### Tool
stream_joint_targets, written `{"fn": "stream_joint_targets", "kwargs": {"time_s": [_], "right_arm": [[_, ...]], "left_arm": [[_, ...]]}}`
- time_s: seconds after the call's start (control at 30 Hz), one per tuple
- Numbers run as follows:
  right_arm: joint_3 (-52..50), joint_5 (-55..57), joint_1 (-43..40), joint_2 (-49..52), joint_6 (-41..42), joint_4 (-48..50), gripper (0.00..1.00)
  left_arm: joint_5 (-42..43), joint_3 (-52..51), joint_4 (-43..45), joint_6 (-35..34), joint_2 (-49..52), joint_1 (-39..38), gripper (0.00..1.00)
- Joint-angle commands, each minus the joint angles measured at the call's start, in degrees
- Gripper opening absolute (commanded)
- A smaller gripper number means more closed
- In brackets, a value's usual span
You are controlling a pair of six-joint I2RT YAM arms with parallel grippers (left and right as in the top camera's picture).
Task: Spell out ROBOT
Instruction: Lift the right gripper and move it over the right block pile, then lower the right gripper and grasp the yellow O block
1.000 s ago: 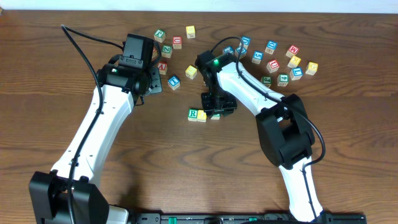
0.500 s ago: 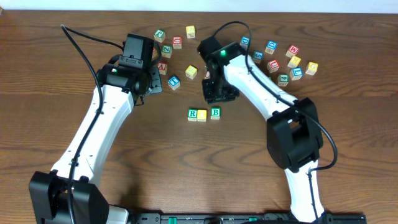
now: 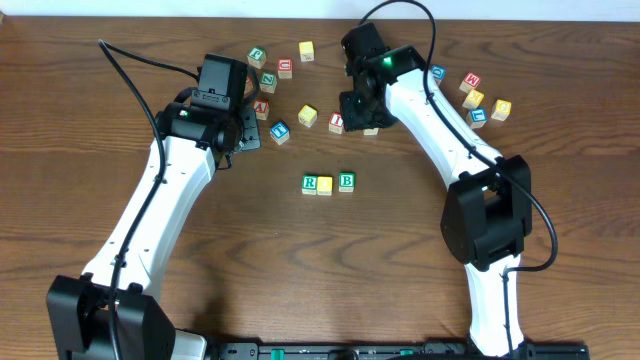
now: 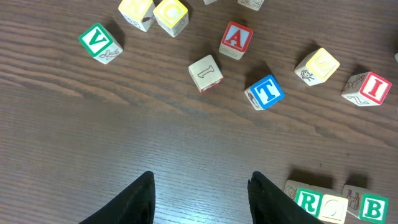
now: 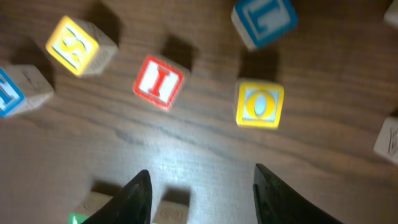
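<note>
Gaping right gripper [image 5: 200, 179] over wooden cubes [image 5: 259, 104]

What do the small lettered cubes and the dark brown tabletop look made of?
The yellow-framed O cube and the red A cube look like pale wood with painted letter faces; their bare sides are light tan. The dark brown tabletop shows wood grain with a slight sheen. I cannot tell whether it is solid wood or laminate.

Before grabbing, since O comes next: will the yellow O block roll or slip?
Unlikely to roll: the yellow O block is a cube sitting flat. Looks like rigid wood, so probably firm to grip; a push likely slides it.
</note>
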Motion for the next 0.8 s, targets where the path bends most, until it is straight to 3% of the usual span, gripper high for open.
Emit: {"fn": "stream_joint_targets", "kwargs": {"time_s": [0.0,0.23,0.77], "right_arm": [[0.9,4.6,0.0,-1.0,-1.1,2.4,0.47],[0.7,8.7,-0.8,1.1,-1.1,7.5,0.5],[0.0,2.1,-3.7,7.5,-2.6,8.5,0.57]], "left_arm": [[-0.7,1.0,0.0,0.5,-0.8,0.1,0.48],[-0.7,0.1,0.0,0.5,-0.8,0.1,0.48],[-0.7,0.1,0.9,0.5,-0.8,0.1,0.48]]}}
